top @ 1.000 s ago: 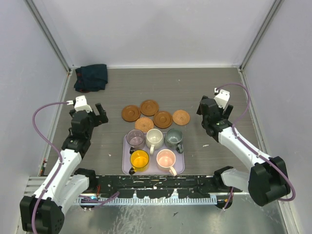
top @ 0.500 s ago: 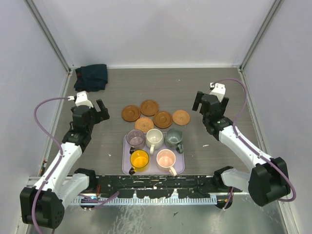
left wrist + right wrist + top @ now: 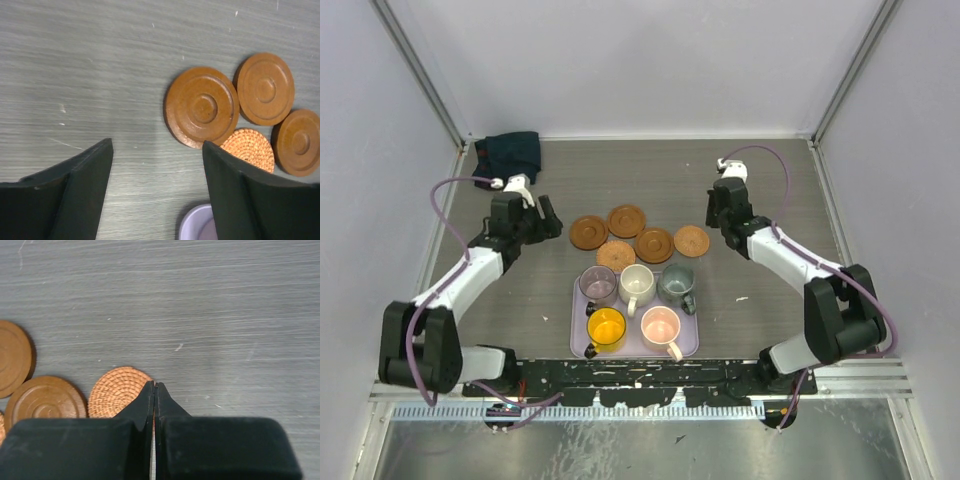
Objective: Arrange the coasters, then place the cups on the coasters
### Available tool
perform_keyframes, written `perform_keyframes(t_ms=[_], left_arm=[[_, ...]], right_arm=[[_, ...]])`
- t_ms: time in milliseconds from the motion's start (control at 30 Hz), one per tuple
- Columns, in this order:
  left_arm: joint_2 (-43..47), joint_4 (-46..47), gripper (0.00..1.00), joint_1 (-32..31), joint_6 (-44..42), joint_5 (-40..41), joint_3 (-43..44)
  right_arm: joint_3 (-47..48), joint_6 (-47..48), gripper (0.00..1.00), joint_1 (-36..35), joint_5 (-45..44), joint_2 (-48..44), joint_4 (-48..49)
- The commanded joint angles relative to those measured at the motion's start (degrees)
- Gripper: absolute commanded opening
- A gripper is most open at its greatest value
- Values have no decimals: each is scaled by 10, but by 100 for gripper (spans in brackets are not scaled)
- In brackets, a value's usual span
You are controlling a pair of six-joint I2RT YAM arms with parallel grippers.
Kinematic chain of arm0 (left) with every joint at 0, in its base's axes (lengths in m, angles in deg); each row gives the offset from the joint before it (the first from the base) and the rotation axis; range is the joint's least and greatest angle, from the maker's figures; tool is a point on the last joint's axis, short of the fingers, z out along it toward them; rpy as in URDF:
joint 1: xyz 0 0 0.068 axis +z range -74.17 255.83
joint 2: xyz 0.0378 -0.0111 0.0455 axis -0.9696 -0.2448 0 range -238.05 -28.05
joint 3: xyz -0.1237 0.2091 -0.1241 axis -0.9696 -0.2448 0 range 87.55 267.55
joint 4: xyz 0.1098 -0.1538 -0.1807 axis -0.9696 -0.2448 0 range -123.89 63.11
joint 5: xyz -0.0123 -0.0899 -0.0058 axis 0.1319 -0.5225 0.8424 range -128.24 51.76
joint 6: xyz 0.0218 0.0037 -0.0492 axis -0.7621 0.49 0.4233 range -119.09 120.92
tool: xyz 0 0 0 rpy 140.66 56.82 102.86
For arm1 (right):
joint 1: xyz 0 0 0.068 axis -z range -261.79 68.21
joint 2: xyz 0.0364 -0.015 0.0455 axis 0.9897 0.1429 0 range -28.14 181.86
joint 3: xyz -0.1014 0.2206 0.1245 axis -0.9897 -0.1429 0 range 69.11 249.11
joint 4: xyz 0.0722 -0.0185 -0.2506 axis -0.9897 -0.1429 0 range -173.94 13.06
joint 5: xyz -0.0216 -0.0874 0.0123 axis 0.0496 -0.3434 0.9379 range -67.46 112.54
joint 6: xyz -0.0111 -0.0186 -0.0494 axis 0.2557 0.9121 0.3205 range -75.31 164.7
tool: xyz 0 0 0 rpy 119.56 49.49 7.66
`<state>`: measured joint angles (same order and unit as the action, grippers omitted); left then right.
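Five round brown coasters (image 3: pixel 626 220) lie clustered mid-table, two of them woven (image 3: pixel 691 240). Behind them in the near direction, five cups stand on a lavender tray (image 3: pixel 632 345): purple (image 3: pixel 598 285), white (image 3: pixel 637 284), grey-green (image 3: pixel 676 282), yellow (image 3: pixel 606 327), pink (image 3: pixel 661 325). My left gripper (image 3: pixel 548 218) hovers just left of the leftmost coaster (image 3: pixel 202 106). It is open (image 3: pixel 157 144) over bare table, with the tray's corner below it. My right gripper (image 3: pixel 713 222) is shut (image 3: pixel 154 385) and empty, its tips over the right edge of a woven coaster (image 3: pixel 117 390).
A dark blue cloth (image 3: pixel 508 157) lies bunched in the far left corner. Pale walls close the table on three sides. Bare table stretches behind the coasters and to the right of the tray.
Both arms have stretched forward and inward to the coaster cluster. The right gripper has shut, and the left gripper's jaws have narrowed but stay apart.
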<state>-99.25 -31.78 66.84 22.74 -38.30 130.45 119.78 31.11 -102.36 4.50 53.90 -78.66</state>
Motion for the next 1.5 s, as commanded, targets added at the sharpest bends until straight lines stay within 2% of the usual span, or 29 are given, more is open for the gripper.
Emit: perform_keyframes(t_ms=[0, 33, 67, 200, 233, 467, 767, 1033, 1200, 1300, 1367, 1467], left_arm=[[-68, 35, 51, -4, 8, -101, 24], [-76, 40, 39, -8, 7, -102, 23], [-85, 43, 31, -11, 5, -103, 24], [-106, 39, 4, -28, -17, -109, 31], [-111, 37, 0, -34, -21, -109, 33], [-140, 40, 0, -65, -27, -118, 53], [-193, 44, 0, -67, -22, -124, 99], [-255, 30, 0, -67, -25, -125, 147], [-286, 16, 0, -69, -29, -126, 174], [-303, 4, 6, -69, -32, -123, 186], [-314, -1, 1, -69, -33, -122, 194], [-332, -8, 0, -69, -34, -126, 206]], right_arm=[[48, -15, 1, -7, 104, 36, 13], [51, -18, 1, -11, 113, 42, 10], [54, -19, 1, -15, 120, 48, 9], [52, -20, 1, -43, 138, 61, 11], [53, -19, 1, -51, 138, 65, 11], [95, -16, 1, -84, 176, 121, 15], [263, -17, 1, -103, 264, 264, -14], [356, -15, 1, -133, 295, 343, -41], [380, -9, 1, -143, 294, 370, -61], [377, -12, 1, -146, 286, 378, -66], [371, -17, 1, -146, 278, 381, -68], [368, -17, 1, -146, 266, 391, -70]])
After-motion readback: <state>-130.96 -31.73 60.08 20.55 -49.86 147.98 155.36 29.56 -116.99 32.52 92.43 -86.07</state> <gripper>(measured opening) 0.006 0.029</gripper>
